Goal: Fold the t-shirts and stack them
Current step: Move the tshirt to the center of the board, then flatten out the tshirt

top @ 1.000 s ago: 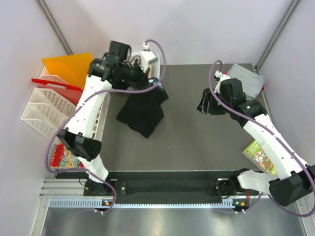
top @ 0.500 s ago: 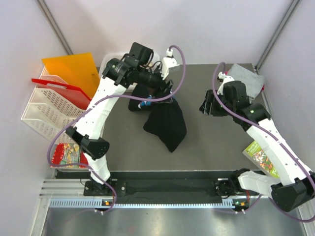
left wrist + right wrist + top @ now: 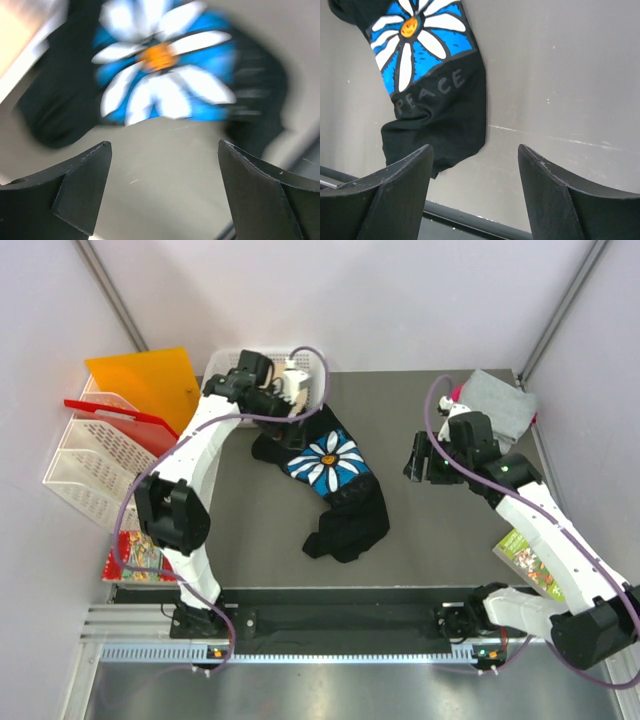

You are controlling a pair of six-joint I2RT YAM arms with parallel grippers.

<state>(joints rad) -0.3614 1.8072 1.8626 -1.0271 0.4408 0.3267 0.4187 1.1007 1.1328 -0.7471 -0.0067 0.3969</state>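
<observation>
The crumpled black cloth t-shirt with a blue daisy print [image 3: 335, 490] lies unfolded on the dark grey table [image 3: 250, 540]. My left gripper [image 3: 163, 147] and right gripper [image 3: 474, 150] stand open and empty. Folding and stacking remain, I judge.

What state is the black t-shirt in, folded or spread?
Neither: crumpled. The black t-shirt lies bunched on the table, daisy print facing up, its near end twisted into a heap.

You have bare table [image 3: 430, 540] between the black t-shirt [image 3: 340, 495] and the right gripper [image 3: 419, 456], and along the near edge. Far left, the white basket [image 3: 225, 365] crowds you. The grey t-shirt [image 3: 497, 405] fills the far-right corner.
</observation>
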